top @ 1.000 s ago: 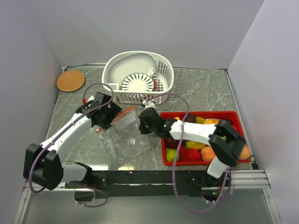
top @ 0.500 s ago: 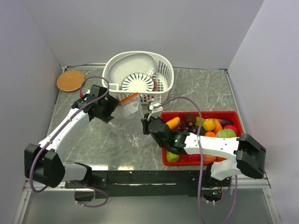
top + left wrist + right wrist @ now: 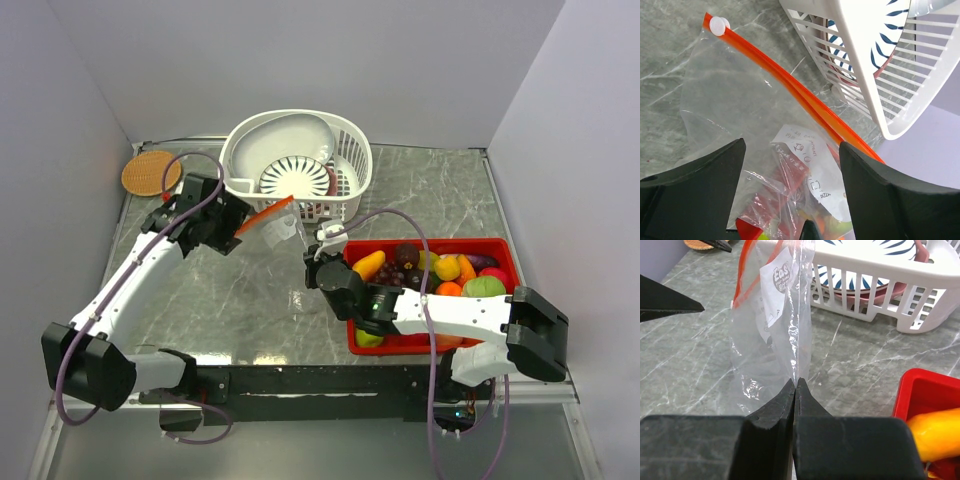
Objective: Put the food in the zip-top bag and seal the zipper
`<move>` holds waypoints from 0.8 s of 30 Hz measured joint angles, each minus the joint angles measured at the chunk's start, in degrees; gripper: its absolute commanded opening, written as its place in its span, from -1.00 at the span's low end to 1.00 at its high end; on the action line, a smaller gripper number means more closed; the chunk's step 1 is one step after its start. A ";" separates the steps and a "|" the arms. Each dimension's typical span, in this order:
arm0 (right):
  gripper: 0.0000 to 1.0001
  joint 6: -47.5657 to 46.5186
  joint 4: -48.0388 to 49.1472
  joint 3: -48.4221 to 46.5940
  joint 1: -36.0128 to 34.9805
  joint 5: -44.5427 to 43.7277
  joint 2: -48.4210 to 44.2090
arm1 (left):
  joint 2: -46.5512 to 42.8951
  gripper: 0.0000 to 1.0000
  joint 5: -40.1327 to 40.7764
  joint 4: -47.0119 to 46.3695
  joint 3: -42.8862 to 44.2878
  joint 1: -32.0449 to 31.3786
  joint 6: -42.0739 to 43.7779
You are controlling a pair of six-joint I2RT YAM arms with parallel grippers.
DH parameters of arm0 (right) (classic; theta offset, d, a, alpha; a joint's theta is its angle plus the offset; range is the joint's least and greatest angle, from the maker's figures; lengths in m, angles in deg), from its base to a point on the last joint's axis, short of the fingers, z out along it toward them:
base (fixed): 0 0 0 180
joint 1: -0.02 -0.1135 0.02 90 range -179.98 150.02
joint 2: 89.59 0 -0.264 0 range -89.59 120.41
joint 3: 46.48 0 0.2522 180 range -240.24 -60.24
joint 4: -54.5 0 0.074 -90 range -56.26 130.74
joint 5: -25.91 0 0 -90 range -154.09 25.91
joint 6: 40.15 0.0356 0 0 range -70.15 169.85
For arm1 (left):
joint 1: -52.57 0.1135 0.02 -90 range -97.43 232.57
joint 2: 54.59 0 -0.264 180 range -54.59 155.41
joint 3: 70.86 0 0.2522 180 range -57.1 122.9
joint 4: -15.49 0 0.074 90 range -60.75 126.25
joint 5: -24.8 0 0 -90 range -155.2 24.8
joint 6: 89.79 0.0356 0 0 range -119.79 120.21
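The clear zip-top bag (image 3: 282, 236) stands on edge in front of the basket, and it looks empty. Its orange-red zipper (image 3: 265, 214) runs along the top. In the left wrist view the zipper (image 3: 790, 82) crosses diagonally, with a white slider at its far end. My left gripper (image 3: 234, 221) is open; its fingers (image 3: 700, 185) straddle the bag's film (image 3: 740, 105) without pinching it. My right gripper (image 3: 796, 382) is shut on the bag's near edge (image 3: 770, 340). The food (image 3: 430, 272), glossy toy fruits, lies in the red tray (image 3: 505, 247).
A white slotted basket (image 3: 352, 160) holding dishes stands just behind the bag. A round woven coaster (image 3: 151, 172) lies at the back left. The red tray's corner (image 3: 920, 390) shows an orange fruit close to my right gripper.
The bag has been lifted and carried back toward the basket. My left gripper moved up with it. The right arm has swung round, still pinching the bag.
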 measured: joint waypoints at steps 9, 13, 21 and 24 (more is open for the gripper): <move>-1.00 -0.42 -0.02 0.00 -0.68 -0.85 0.02 | 3.54 0.44 -0.07 -0.72 0.79 0.28 -0.87; -1.00 -0.57 -0.02 0.00 -0.96 -0.90 0.11 | 5.07 0.31 -0.66 -1.25 0.61 0.28 -0.96; -1.00 -0.79 0.02 0.00 -1.11 -1.11 0.70 | 5.03 0.41 -1.51 -2.29 -0.79 0.28 -0.96; -1.00 -0.98 0.00 0.00 -1.42 -1.27 0.76 | 5.05 0.41 -1.27 -1.92 -0.17 0.26 -0.83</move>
